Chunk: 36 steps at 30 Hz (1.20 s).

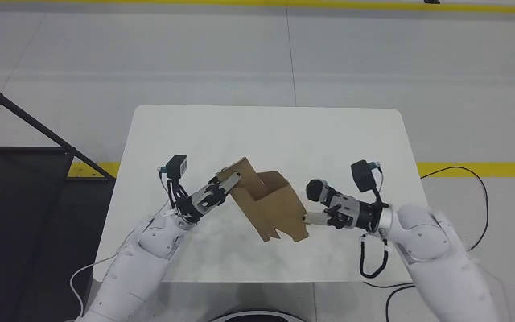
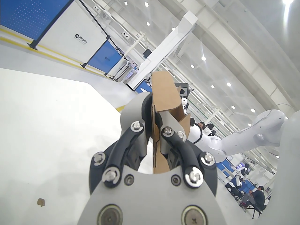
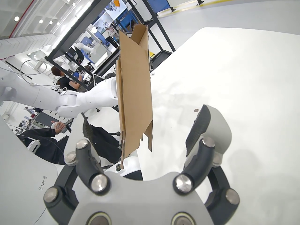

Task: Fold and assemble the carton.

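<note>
Top view: left tool (image 1: 226,185) clamped on carton (image 1: 269,208) flap; right tool (image 1: 311,204), jaws apart, just beside carton's opp. side.

Figure: a large robotics test hall. We see a high white ceiling (image 2: 234,24) with rows of round lights (image 2: 146,4), blue partition panels (image 2: 30,5) on black frames, yellow lines (image 1: 459,169) on the grey floor (image 1: 161,56), and further white robots (image 3: 86,49) at stations beyond the table (image 1: 346,137).
</note>
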Each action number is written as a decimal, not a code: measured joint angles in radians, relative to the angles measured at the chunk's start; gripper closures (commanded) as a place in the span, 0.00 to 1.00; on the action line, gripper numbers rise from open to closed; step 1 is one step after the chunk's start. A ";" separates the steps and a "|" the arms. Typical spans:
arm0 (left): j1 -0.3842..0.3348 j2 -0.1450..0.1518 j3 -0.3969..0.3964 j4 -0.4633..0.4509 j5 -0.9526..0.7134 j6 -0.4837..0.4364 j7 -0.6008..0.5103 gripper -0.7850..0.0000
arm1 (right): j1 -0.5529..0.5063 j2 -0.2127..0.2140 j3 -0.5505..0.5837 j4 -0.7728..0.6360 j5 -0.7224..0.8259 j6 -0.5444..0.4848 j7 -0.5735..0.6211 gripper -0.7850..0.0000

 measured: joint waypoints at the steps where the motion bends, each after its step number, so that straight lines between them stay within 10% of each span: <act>1: 0.000 0.000 0.000 0.000 0.000 0.000 0.000 1.00 | -0.004 0.002 0.007 -0.013 -0.007 0.002 0.004 0.00; 36: 0.005 -0.010 0.001 -0.026 0.043 0.056 0.050 1.00 | 0.064 0.008 -0.088 -0.155 -0.072 0.061 0.122 0.00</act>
